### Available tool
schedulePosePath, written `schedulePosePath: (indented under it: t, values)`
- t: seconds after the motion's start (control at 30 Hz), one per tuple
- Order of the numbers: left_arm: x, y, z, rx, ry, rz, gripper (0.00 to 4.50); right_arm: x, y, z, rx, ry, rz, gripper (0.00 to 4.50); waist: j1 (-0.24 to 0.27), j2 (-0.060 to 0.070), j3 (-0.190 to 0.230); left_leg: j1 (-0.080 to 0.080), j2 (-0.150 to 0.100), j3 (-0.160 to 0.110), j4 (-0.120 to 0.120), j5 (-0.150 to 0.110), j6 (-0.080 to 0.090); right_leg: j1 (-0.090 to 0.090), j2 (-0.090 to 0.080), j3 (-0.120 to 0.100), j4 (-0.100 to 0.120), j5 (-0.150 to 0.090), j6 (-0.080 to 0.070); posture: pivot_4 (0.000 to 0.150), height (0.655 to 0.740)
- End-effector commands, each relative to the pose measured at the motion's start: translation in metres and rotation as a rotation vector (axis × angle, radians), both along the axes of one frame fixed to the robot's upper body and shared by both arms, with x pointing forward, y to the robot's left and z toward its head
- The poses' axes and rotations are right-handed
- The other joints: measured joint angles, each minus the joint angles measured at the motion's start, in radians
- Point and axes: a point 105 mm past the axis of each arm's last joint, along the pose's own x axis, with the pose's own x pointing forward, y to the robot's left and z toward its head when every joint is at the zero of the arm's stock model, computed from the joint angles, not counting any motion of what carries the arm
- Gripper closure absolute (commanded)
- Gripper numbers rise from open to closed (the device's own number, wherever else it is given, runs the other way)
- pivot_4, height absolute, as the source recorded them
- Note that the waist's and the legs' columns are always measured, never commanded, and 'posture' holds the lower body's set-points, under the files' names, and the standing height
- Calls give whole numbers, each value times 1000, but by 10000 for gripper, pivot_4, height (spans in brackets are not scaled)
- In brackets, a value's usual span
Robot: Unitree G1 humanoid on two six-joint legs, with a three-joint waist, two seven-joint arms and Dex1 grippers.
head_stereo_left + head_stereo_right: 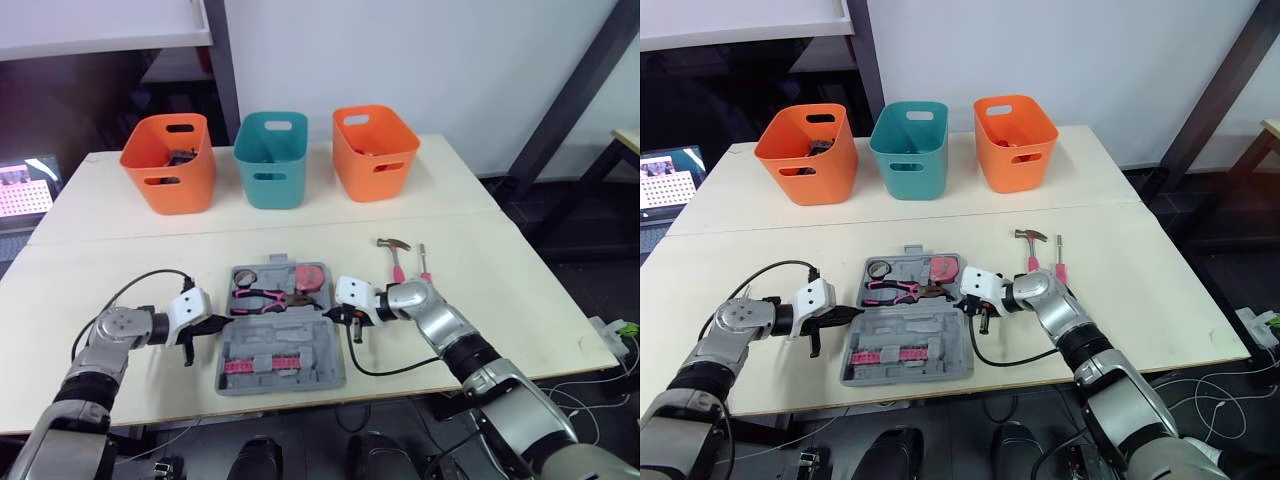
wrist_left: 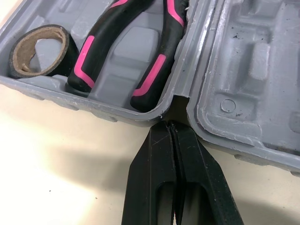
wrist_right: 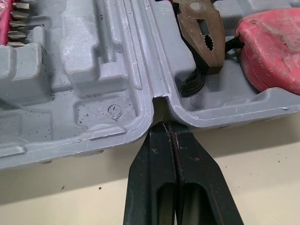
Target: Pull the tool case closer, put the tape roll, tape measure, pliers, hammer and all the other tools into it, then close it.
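The grey moulded plastic tool case (image 1: 318,368) lies open and flat on the pale wooden table (image 1: 120,250), its near half close to the table's front edge. The far half holds:

- a black tape roll with a cardboard core (image 2: 64,47);
- pliers with black-and-pink handles (image 1: 268,297);
- a red tape measure (image 3: 272,51).

The near half carries a row of pink-mounted bits (image 1: 250,365).

The left gripper (image 2: 171,126) sits at the case's left side edge. Its two black fingers are pressed together, with the tips at the notch where the two halves meet. The right gripper (image 3: 171,125) mirrors this at the right side edge, fingers also together and tips at the hinge notch. Whether either pair of tips touches the plastic cannot be told.

Bare table surface lies to the left of the case. A wide bare strip separates the case from the left orange plastic bin (image 1: 170,165), the teal plastic bin (image 1: 272,165) and the right orange plastic bin (image 1: 375,155) along the far edge. A pink-handled hammer (image 1: 397,262) and a slim pink-handled screwdriver (image 1: 424,262) lie just right of the case, outside it.

The wrist views show the finger closure and the hinge notches. The head views show the loose tools, the bins and the table edges.
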Motion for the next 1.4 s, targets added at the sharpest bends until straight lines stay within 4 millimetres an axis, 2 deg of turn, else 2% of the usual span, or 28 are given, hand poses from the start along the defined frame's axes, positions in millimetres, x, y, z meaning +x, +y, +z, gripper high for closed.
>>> schedulePosePath:
  t: [0.03, 0.47, 0.73, 1.03, 1.23, 1.4]
  values:
    - [4, -13, 7, -9, -52, -53, 44526, 4, 14, 14, 51, -50, 21, 45000, 0, 0, 0, 0, 0, 0, 0, 0, 0, 0, 0, 0, 0, 0, 0, 1500, 7400]
    - [11, -7, 10, 20, -78, -36, 44526, 14, 16, 17, 55, -57, 5, 45000, 0, 0, 0, 0, 0, 0, 1, 0, 0, 0, 0, 0, 1, 0, 0, 1500, 7400]
    - [12, -11, 8, 14, -84, -40, 44526, 16, 14, 16, 58, -62, -12, 45000, 0, 0, 0, 0, 0, 0, 1, 0, 0, 0, 0, 0, 1, 0, 0, 1500, 7400]
    - [17, -11, 15, 14, -106, -39, 44526, 16, 14, 14, 57, -54, -19, 45000, 0, 0, 0, 0, 0, 0, 1, 0, 0, 0, 0, 0, 1, 0, 0, 1500, 7400]
    - [7, -21, 5, -15, -73, -71, 44526, 17, 11, 13, 57, -49, -29, 45000, 0, 0, 0, 0, 0, 0, 0, 0, 0, 0, 0, 0, 1, 0, 0, 1500, 7400]
    - [7, -26, 5, -29, -75, -72, 44526, 16, 9, 12, 52, -42, -28, 45000, 4, 0, 0, 0, 0, 0, 1, 0, 0, 1, 0, 1, 1, 0, 0, 1500, 7400]
